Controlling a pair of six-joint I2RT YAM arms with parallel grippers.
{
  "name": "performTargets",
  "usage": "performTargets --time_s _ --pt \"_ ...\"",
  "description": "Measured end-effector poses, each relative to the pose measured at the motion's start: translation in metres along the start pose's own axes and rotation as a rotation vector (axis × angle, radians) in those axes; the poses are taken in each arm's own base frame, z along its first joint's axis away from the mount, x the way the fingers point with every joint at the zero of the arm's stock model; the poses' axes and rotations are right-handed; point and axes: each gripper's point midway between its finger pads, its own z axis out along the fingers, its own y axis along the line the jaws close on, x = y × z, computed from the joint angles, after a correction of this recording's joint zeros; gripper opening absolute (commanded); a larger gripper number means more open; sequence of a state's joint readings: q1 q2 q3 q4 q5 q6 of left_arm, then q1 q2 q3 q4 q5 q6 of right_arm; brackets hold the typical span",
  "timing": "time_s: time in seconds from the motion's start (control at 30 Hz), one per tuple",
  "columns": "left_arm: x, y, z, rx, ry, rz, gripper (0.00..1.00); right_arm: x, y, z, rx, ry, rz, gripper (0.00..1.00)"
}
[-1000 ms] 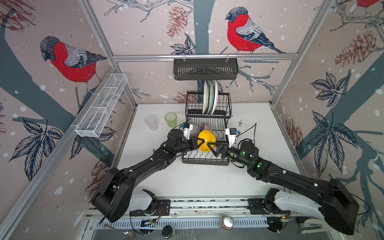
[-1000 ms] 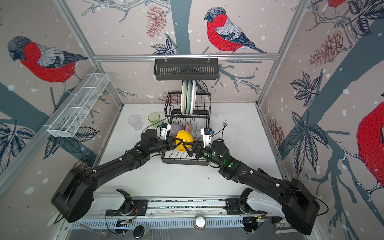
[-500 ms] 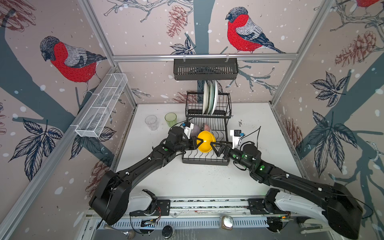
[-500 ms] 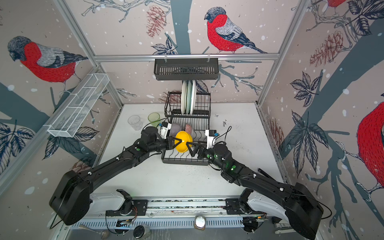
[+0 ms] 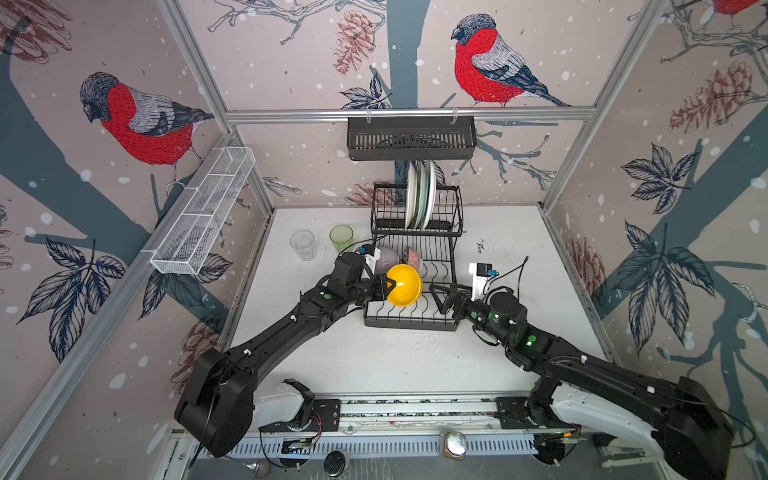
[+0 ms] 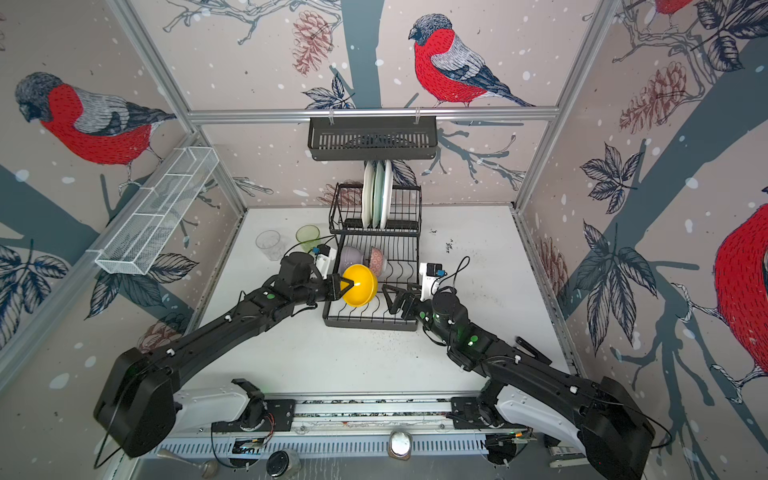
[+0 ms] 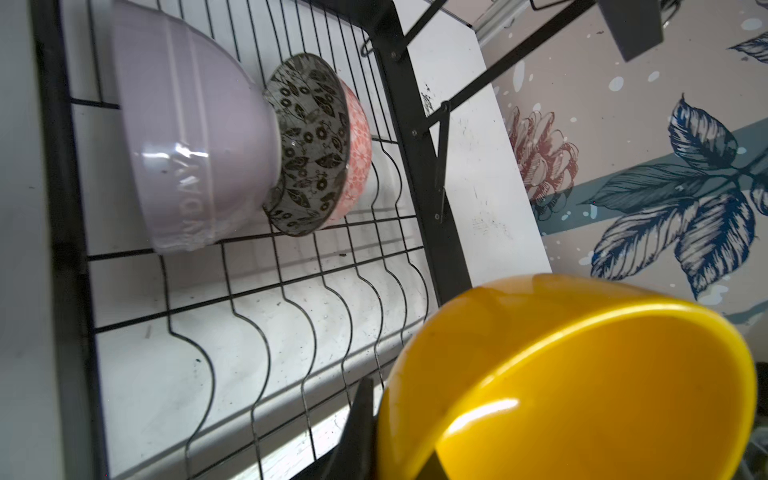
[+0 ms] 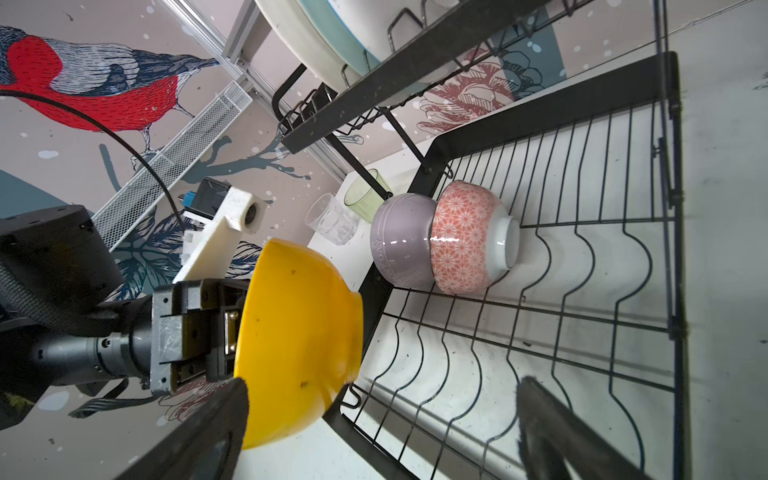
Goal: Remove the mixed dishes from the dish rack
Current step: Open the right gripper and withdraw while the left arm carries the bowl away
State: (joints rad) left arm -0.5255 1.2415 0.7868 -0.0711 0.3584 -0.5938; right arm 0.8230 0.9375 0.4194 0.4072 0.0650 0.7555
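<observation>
While left tool (image 5: 390, 285) pinches one rim edge of the glossy yellow plastic bowl (image 5: 406, 287), tilted just above the black two-tier wire dish rack's (image 5: 411, 325) lower tier, right tool (image 5: 439, 297) hangs spread & empty nearby. Risk: thin one-sided grip w/ tilted bowl could slip, dropping it onto rack.

We count three bowls: one yellow bowl (image 5: 404, 286), one lilac bowl (image 5: 385, 260) and one pink-patterned bowl (image 5: 414, 257). We see two glasses, a clear glass (image 5: 303, 245) and a green glass (image 5: 341, 238). The plates (image 5: 422, 195) stand edge-on; we make out what seems to be three. There is one dish rack (image 5: 411, 324), and there are two baskets: a black basket (image 5: 411, 139) and a white mesh basket (image 5: 203, 216).
</observation>
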Motion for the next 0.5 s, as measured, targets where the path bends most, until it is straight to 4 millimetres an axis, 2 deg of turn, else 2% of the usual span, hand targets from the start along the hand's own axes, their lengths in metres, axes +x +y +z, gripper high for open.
performTargets --time_s 0.37,0.5 --pt "-0.025 0.048 -0.029 -0.159 -0.088 -0.047 0.00 -0.007 -0.019 -0.009 0.055 -0.029 -0.004 0.99" --pt "-0.035 0.079 -0.041 -0.255 -0.129 -0.099 0.00 -0.004 -0.019 -0.009 0.052 -0.002 -0.017 1.00"
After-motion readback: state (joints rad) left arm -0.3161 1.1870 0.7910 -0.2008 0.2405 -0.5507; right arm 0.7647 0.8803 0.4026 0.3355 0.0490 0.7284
